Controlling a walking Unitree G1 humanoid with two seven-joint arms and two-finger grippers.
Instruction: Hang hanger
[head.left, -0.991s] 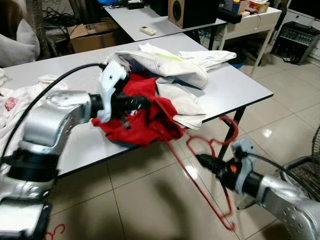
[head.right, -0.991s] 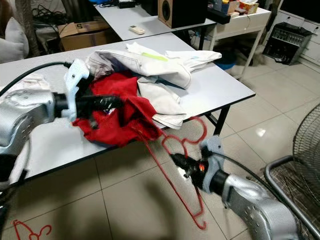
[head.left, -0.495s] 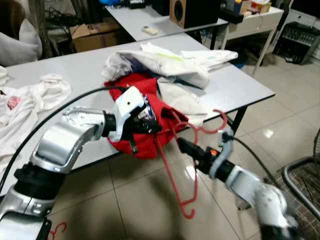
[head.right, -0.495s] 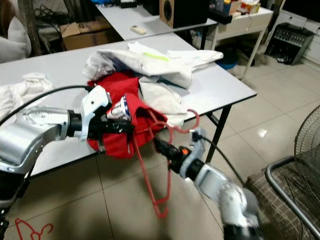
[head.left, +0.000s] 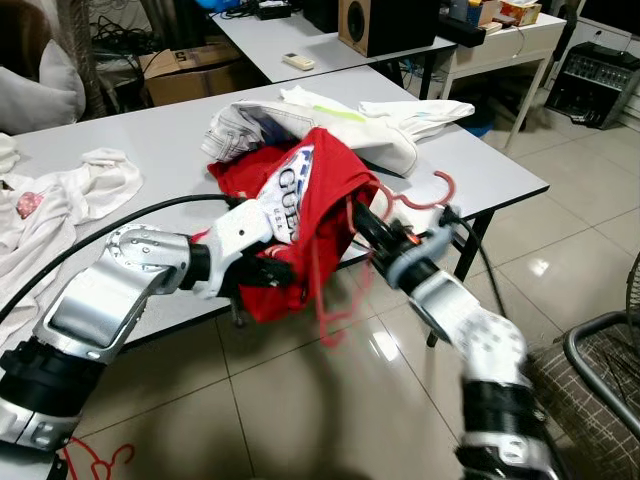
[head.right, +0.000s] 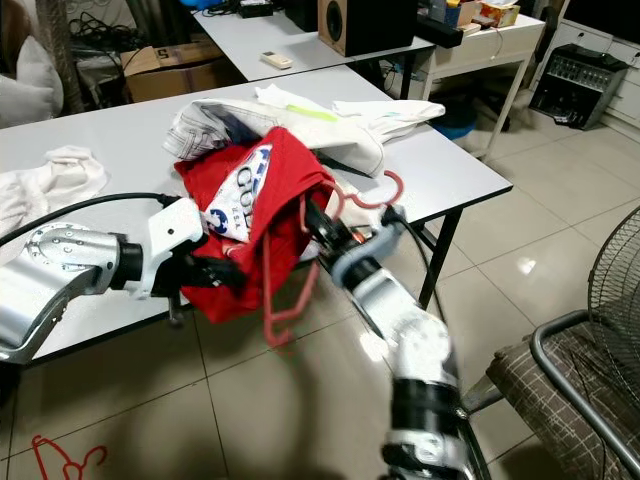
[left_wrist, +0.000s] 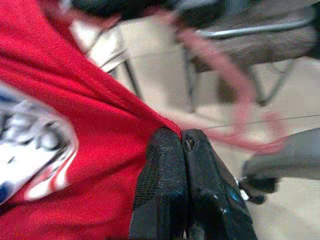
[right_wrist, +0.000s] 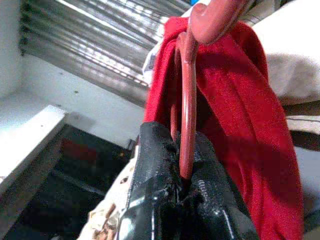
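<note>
Grey table (head.left: 470, 180) heaped with white clothes (head.left: 340, 125); at its near edge, red shirt (head.left: 310, 210) draped over red hanger (head.left: 420, 190), right gripper (head.left: 365, 222) just right of the cloth. Left wrist: left gripper (left_wrist: 182, 145) pinched shut on shirt fabric. Right wrist: fingers (right_wrist: 150, 170) clamped around hanger wire, shirt alongside

The grey tabletop (head.left: 470, 175) carried a heap of white and beige clothes (head.left: 340, 130) near its far right part, with a red shirt (head.left: 290, 200) draped at the front edge beside them. More white cloth (head.left: 60, 195) lay at the left end. A red hanger (head.right: 60, 462) lay on the tiled floor (head.left: 300, 400) below.
</note>
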